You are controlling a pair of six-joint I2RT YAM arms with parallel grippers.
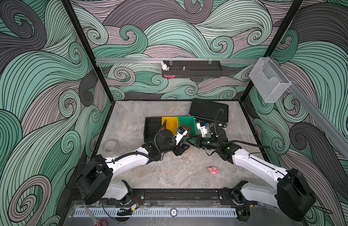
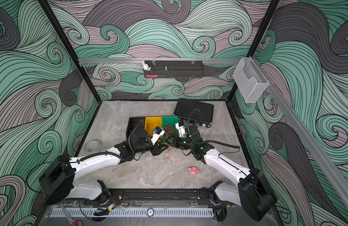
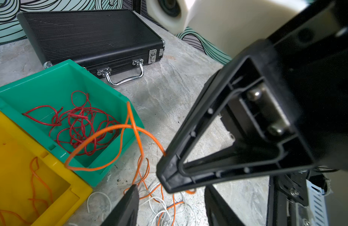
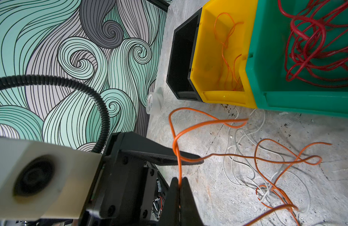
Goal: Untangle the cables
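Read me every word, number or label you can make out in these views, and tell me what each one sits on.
"10": on the round chip lying on the slotted strip at the front edge, seen in both top views.
Small print on the side of the tape roll: too small and blurred to read.
Nothing else legible in any view.

You have on the grey table [image 1: 130, 117]: black bin [image 1: 150, 127], yellow bin [image 1: 170, 122], green bin [image 1: 187, 121] side by side; black case [image 1: 208, 110] behind; tape roll [image 1: 110, 145] left; pink toy [image 1: 213, 170]; loose cables [image 1: 186, 158] in front.
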